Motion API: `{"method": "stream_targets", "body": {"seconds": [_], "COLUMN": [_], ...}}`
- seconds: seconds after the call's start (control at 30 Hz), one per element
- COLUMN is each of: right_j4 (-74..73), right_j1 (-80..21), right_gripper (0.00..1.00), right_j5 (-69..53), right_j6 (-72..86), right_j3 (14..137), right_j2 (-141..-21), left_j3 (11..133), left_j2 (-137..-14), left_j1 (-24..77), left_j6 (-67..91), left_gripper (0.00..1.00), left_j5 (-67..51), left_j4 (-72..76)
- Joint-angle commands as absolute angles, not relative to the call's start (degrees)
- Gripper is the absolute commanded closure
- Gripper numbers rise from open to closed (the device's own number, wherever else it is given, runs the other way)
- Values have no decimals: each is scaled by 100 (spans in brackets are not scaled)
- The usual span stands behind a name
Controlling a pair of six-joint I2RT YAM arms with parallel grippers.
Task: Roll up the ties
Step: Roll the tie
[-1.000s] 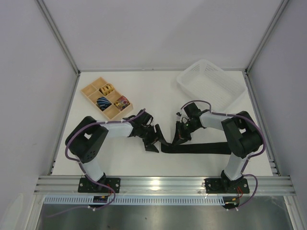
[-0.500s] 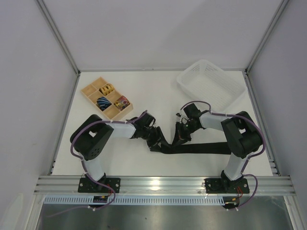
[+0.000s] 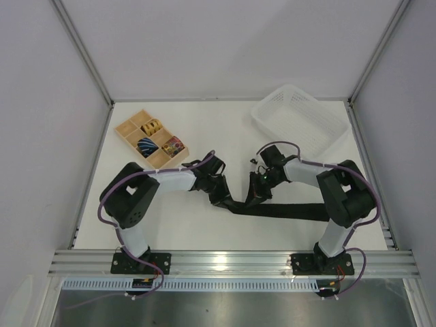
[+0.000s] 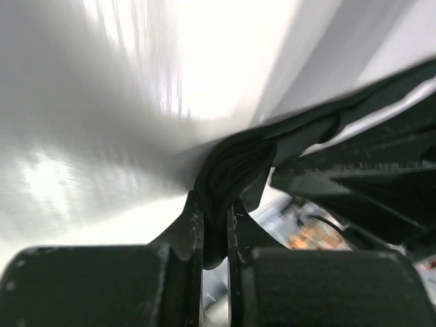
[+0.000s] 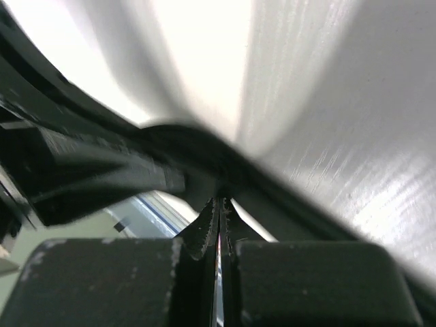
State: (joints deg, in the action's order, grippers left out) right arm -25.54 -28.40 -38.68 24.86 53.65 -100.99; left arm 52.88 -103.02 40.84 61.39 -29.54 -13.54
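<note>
Starting nearest the arm bases: risks dragging the long flat run of the tie across the table instead of coiling it, given so much loose length to the right and only the left end lifted. Could also skew the roll, through any uneven pull between the two arms on a slack, thin strip. Just beyond, at that lifted end, might lose the bunched fold from the left gripper, judging by the small bite of fabric between the fingers and the larger bulge above them. Could likewise work the right-hand pinch loose by twisting against the left. Farther back, little danger to the wooden tray or the white basket, both well apart from the work.

As to the jaws: left gripper nearly closed, clamping a crumpled wad of black tie, with a thin slit of light below the cloth. Right gripper pressed fully together, tips meeting at the tie's edge and apparently nipping a thin layer there; hard to confirm in so blurred a wrist view. Seen from above, both set close together on the tie's left end, near the table's middle.
</note>
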Motion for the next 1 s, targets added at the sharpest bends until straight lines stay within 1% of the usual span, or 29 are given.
{"method": "stream_targets", "body": {"seconds": [0.0,0.17,0.37,0.73,0.97], "right_j4": [-2778,-2145,-1486,-1380,-1283], "right_j1": [-2892,-3119,-3480,-3621,-3604], "right_gripper": [100,100,100,100,100], "right_j5": [-3551,-3692,-3463,-3103,-3313], "right_j6": [2601,3163,3674,3507,3516], "right_j3": [5590,5327,5501,6011,6222], "right_j2": [-9624,-9527,-9878,-10608,-10889], "left_j3": [5678,5502,5677,6249,6872], "left_j2": [-9968,-9536,-9738,-10063,-10265], "left_j1": [4043,4043,4043,4095,4359], "left_j6": [4784,4492,4631,4764,4571], "left_gripper": [99,99,100,100,100], "left_j5": [-1392,-915,-809,-896,-853], "left_j4": [-2610,-2663,-2856,-3216,-3542]}}
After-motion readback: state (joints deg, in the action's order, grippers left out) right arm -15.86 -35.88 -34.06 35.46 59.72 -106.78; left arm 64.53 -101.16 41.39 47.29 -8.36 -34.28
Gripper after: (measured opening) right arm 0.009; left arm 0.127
